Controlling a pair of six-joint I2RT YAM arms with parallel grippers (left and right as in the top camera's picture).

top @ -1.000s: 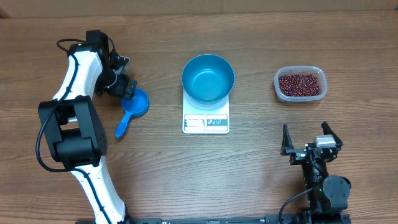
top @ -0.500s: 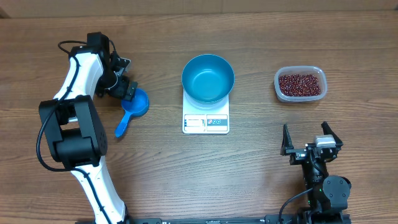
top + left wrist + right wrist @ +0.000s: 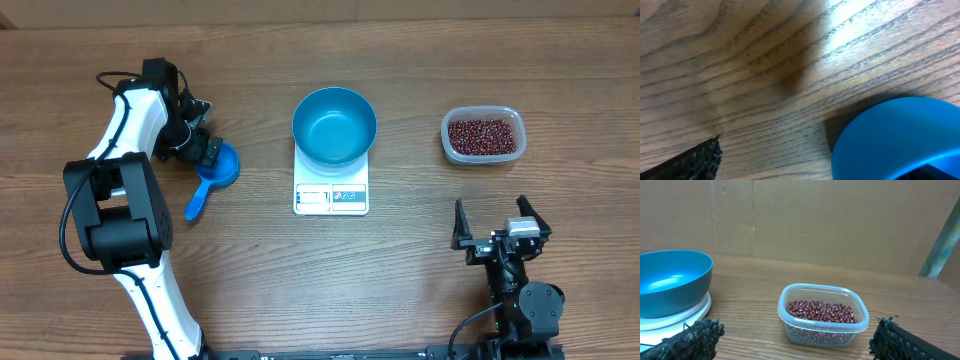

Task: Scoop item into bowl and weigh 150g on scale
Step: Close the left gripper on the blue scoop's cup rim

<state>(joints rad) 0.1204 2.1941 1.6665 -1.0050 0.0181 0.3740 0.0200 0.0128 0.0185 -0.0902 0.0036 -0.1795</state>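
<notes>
Closest to the robot's base, the right gripper (image 3: 493, 215) is held well above the tabletop (image 3: 400, 280) with its jaws spread wide and nothing between them. It is well apart from every task thing except the tub beyond it.

Further out on the left lies the small blue scoop (image 3: 208, 180). Its long axis runs on a diagonal: the handle end points back toward the base and to the left, and the cup end sits farther out and to the right. The left gripper (image 3: 203, 135) is just past that cup end, jaws fully open and holding nothing. In the left wrist view the blue cup (image 3: 890, 140) fills the lower right corner, beside one dark fingertip (image 3: 695, 160). So the cup is at the jaws, but the handle lies on the near side of them. By my judgement the left arm, far the nearer of the two, has to line its jaws across that diagonal handle.

In the middle, the scale (image 3: 331, 197) carries the bowl (image 3: 334, 124), which is empty. Farthest right, the beans (image 3: 484, 135) sit heaped in the clear tub (image 3: 512, 118), none scooped yet.
</notes>
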